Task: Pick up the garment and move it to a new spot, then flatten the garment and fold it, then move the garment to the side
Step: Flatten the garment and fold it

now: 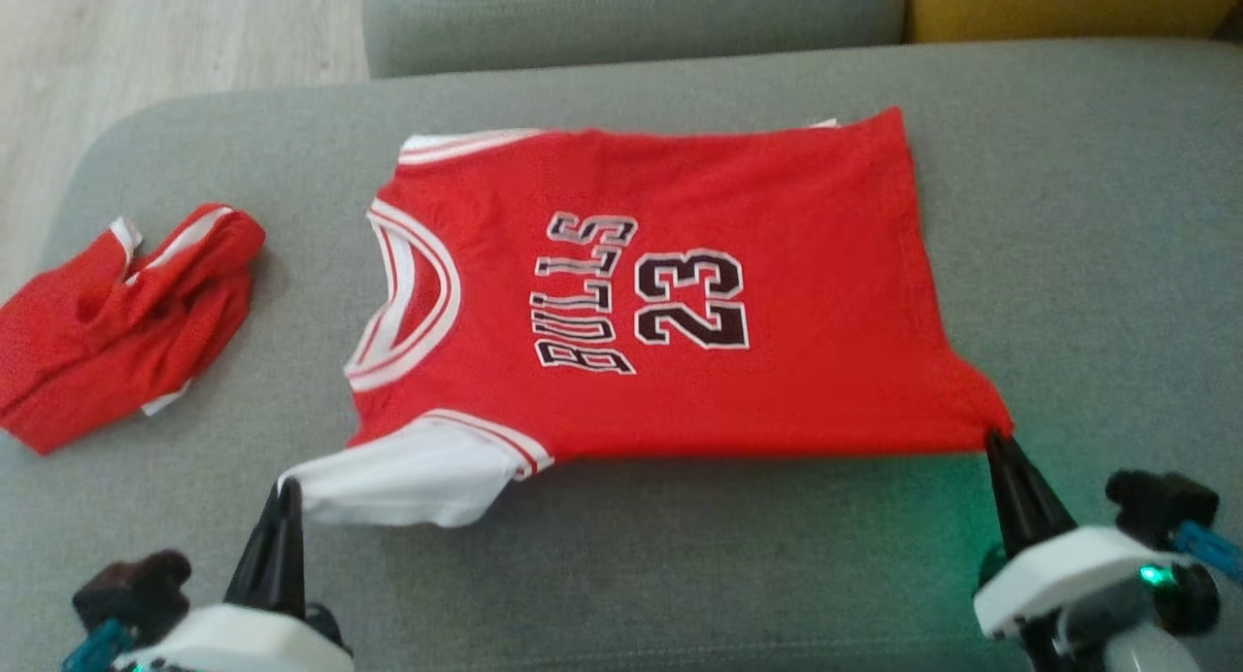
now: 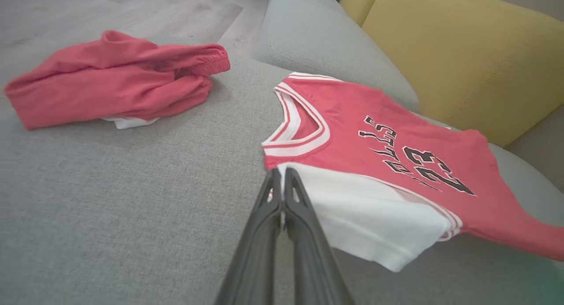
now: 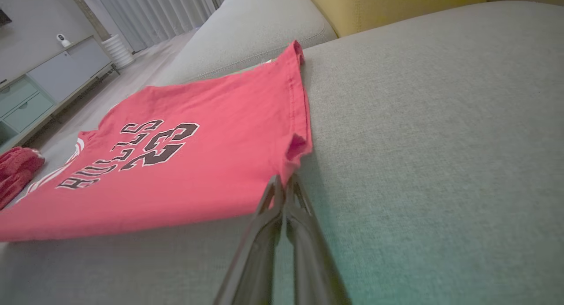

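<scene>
Two closed grippers are pinching the near edge of the red Bulls jersey point(image 1: 796, 293). The left gripper point(image 1: 287, 487) is clamping the corner of the white sleeve point(image 1: 408, 483) right at its fingertips, and the right gripper point(image 1: 995, 441) is nipping the hem corner at its own tips. The rest of the jersey is lying flat on the grey sofa seat point(image 1: 1068, 264), spreading away ahead of both tools and across the gap between them (the number 23 is facing up). A crumpled red garment point(image 1: 117, 332) is sitting ahead of the left gripper and to its outer side, well apart from the jersey. Judging from this, a fold is being set up. Each grip is taking only a sliver of cloth, so a quick lift is risking a slip. Unequal pulls are likely to skew the fold, and the slack sleeve is liable to bunch underneath.
</scene>
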`<state>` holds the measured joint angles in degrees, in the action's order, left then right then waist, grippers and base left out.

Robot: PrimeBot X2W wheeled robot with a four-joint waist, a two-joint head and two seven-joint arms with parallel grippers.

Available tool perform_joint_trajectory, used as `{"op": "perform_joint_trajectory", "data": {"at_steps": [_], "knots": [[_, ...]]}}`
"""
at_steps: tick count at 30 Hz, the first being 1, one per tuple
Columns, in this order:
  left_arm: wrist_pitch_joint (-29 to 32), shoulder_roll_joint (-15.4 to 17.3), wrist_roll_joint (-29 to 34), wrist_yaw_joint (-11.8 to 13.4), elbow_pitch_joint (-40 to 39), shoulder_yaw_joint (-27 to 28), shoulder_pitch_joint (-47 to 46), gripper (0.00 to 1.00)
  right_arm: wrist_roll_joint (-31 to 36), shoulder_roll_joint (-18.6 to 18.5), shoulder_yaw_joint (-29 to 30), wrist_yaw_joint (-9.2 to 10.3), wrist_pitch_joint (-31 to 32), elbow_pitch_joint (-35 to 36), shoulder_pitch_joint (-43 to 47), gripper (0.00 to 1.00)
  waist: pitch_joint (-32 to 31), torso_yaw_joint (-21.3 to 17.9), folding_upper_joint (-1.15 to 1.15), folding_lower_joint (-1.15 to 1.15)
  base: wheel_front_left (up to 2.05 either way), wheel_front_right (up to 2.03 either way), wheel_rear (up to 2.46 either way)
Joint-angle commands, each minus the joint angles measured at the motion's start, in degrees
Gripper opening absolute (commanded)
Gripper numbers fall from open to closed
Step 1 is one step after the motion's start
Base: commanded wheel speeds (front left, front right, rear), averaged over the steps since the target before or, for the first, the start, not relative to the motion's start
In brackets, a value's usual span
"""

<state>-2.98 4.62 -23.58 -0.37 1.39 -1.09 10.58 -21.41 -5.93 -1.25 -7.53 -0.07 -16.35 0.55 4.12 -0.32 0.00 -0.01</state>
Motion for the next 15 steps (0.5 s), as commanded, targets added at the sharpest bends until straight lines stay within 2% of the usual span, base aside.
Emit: {"op": "perform_joint_trajectory", "data": {"at_steps": [1, 8, 15], "knots": [[0.35, 0.9, -0.54, 0.55, -3.17, 2.4, -1.15, 0.0, 0.56, -0.31, -0.46, 0.04, 0.67, 3.05, -0.24, 0.0, -0.76, 0.24, 0.0, 0.01, 0.0, 0.0, 0.0], [6.52, 1.88, -0.61, 3.24, -13.14, 2.9, 4.64, 0.0, 2.82, 1.41, 3.29, 0.04, 10.38, 14.75, 7.41, 0.0, -1.5, 0.75, 0.0, 0.01, 0.0, 0.0, 0.0], [11.46, 3.88, -0.65, 3.23, -13.59, 2.02, 1.96, 0.0, 3.91, 2.34, 5.23, 0.04, 16.59, 17.98, 7.5, 0.0, -0.04, 0.44, 0.0, 0.01, 0.0, 0.0, 0.0]]}}
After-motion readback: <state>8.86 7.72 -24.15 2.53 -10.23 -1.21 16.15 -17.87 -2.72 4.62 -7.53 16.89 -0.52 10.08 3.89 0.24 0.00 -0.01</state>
